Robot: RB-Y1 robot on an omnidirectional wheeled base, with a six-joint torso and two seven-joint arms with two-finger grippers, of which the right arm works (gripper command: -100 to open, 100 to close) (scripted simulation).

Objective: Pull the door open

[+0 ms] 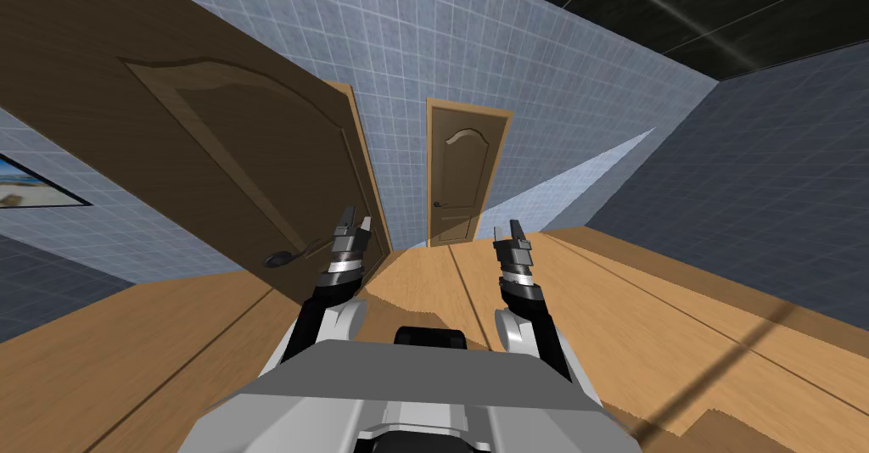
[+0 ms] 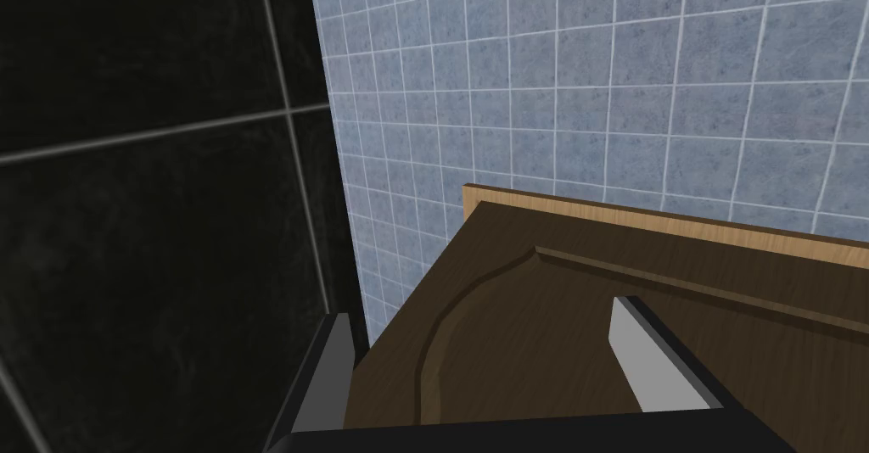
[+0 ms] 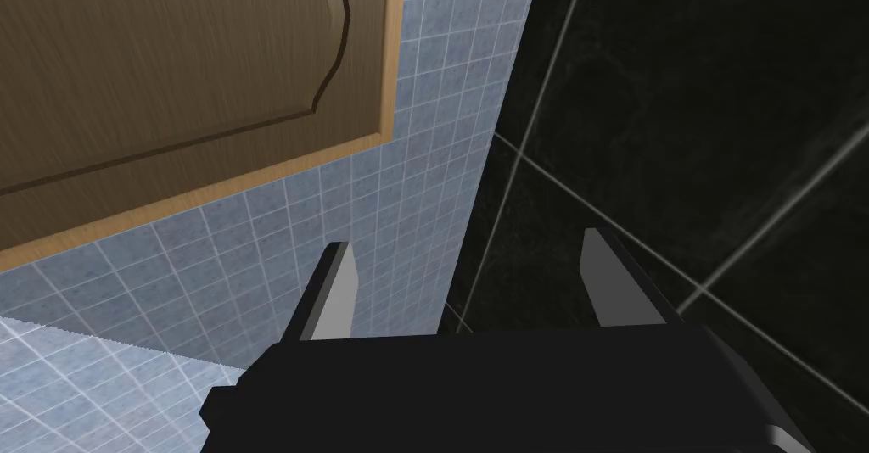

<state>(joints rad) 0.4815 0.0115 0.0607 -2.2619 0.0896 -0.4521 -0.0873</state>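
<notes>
Now I'm holding my left gripper (image 1: 356,217) wide open and empty up near the top of the door (image 1: 212,134), away from its handle; my right gripper (image 1: 513,229) is hanging open too.

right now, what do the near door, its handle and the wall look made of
Dark brown panelled door: wood, matt, grain streaks show. Its dark lever handle: possibly metal, too small to tell. Pale blue wall: square tiles with white grout lines.

The near brown door (image 1: 212,134) is running off the head view's upper left edge. The framed picture (image 1: 30,187) is being cut by the left edge. The far door (image 1: 462,168) is showing its handle (image 1: 439,204) too small to make out.
</notes>
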